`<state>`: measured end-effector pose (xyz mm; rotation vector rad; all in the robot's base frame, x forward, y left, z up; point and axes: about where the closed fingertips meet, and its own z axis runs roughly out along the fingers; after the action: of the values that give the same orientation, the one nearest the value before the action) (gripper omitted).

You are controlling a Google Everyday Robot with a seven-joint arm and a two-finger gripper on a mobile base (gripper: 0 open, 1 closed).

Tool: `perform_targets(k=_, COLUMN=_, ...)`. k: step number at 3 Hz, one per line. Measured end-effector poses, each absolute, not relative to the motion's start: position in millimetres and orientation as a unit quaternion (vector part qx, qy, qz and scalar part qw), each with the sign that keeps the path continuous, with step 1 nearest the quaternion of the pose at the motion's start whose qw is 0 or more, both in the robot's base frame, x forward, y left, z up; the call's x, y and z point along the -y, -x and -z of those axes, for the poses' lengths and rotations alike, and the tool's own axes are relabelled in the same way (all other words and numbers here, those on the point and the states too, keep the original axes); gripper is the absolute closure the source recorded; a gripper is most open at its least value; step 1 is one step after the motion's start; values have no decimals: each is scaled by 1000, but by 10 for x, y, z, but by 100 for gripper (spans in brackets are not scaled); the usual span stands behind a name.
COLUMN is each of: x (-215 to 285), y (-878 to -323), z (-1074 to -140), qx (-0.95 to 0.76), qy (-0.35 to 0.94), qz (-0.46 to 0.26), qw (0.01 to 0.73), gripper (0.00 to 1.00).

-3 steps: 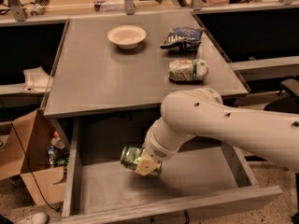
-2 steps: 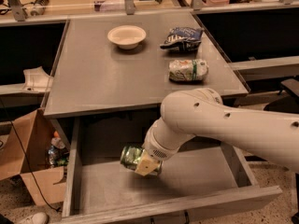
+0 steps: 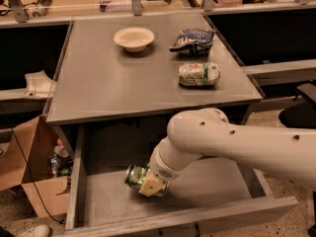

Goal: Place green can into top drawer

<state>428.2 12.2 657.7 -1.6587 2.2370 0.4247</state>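
The green can (image 3: 133,176) is a shiny metallic green can lying on its side, low over the flat bottom of the top drawer (image 3: 101,194). The drawer is pulled out wide below the table. My gripper (image 3: 149,184) reaches down into the drawer from the right on the white arm (image 3: 237,144) and is shut on the can's right end. A cream-coloured finger pad (image 3: 151,185) covers part of the can. I cannot tell whether the can touches the drawer bottom.
On the grey table top (image 3: 113,88) stand a white bowl (image 3: 134,37), a dark blue chip bag (image 3: 192,40) and a whitish can (image 3: 198,74) on its side. The drawer's front panel (image 3: 197,222) runs along the bottom. A cardboard box (image 3: 34,181) sits on the floor at the left.
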Motion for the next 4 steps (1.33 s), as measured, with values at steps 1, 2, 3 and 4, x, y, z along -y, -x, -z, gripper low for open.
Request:
perform_targets(k=1, x=-167, y=-4252, z=-6463, qx=-785, qy=578, qz=-154, qw=161, gripper=100)
perform_targets(k=2, x=-221, y=-4242, z=-6369, qx=-783, qy=580, qz=-156, qw=159, gripper=100)
perform_targets(k=3, x=-267, y=-4255, z=-6266, qx=-781, qy=584, qz=-157, qw=156, gripper=100)
perform_targets(k=4, x=-301, y=-4288, z=-6182, qx=-779, qy=587, qz=-160, qw=154, gripper=100)
